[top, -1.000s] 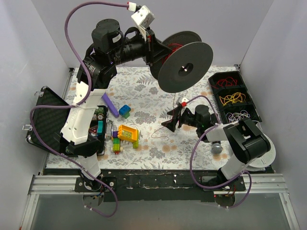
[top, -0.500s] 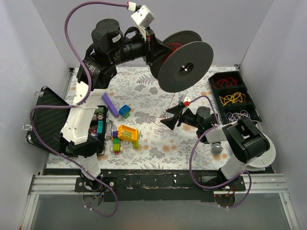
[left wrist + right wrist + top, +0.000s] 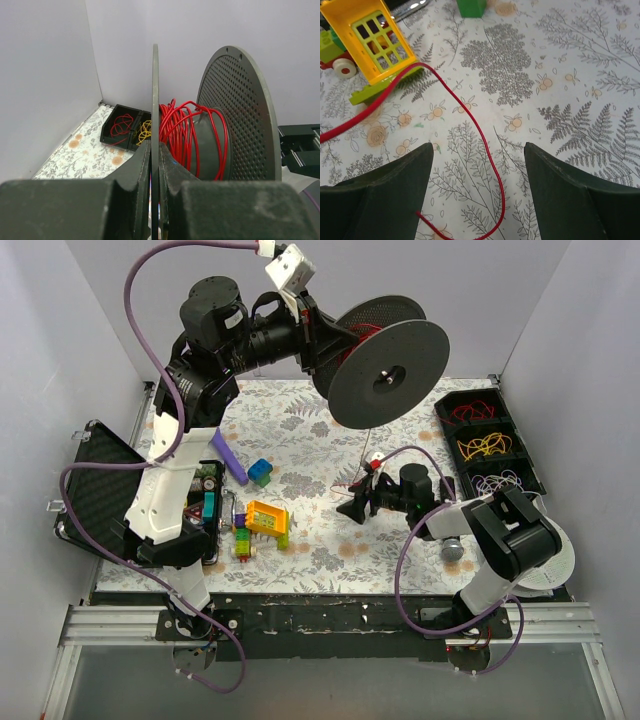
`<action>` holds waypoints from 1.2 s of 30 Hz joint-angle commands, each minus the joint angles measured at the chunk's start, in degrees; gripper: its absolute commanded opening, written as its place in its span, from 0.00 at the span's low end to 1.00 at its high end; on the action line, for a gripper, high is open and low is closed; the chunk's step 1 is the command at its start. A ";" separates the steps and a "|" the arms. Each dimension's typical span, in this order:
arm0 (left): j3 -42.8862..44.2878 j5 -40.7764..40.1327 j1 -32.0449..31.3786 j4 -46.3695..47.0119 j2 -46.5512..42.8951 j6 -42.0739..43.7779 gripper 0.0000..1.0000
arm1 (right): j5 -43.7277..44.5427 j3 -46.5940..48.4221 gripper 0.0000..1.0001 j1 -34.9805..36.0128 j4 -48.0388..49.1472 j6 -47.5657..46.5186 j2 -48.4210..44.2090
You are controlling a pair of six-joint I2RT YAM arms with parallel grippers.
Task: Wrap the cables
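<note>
A black spool (image 3: 390,360) wound with thin red wire (image 3: 192,135) hangs in the air over the back of the table. My left gripper (image 3: 322,340) is shut on the spool's far flange, with the jaws pinching its edge. A red strand (image 3: 367,452) hangs from the spool down toward the table. My right gripper (image 3: 357,508) is open and low over the tablecloth. The loose end of the red wire (image 3: 485,145) lies curved on the cloth between its fingers (image 3: 395,185), untouched.
A black tray (image 3: 487,440) with red, yellow and white coils stands at the right edge. Toy bricks (image 3: 262,520), a yellow toy (image 3: 375,40), a purple piece (image 3: 230,460) and an open black case (image 3: 95,485) lie on the left. A white disc (image 3: 555,565) is at the near right.
My right gripper has drawn back slightly toward the near edge and come lower over the wire's end. The left arm has lifted and shifted the spool slightly.
</note>
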 commanded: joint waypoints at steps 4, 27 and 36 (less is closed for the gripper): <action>2.70 1.91 -0.20 4.77 -1.46 -1.49 0.00 | 4.90 4.36 0.82 0.23 -9.21 -3.39 2.06; -6.42 -3.00 -0.12 -7.86 -9.27 16.84 0.00 | 0.77 4.01 0.01 -16.52 -20.37 7.14 -8.64; -51.59 -25.50 -0.29 -11.67 -24.57 38.40 0.00 | 7.09 19.80 0.01 -28.51 -44.87 5.93 -19.11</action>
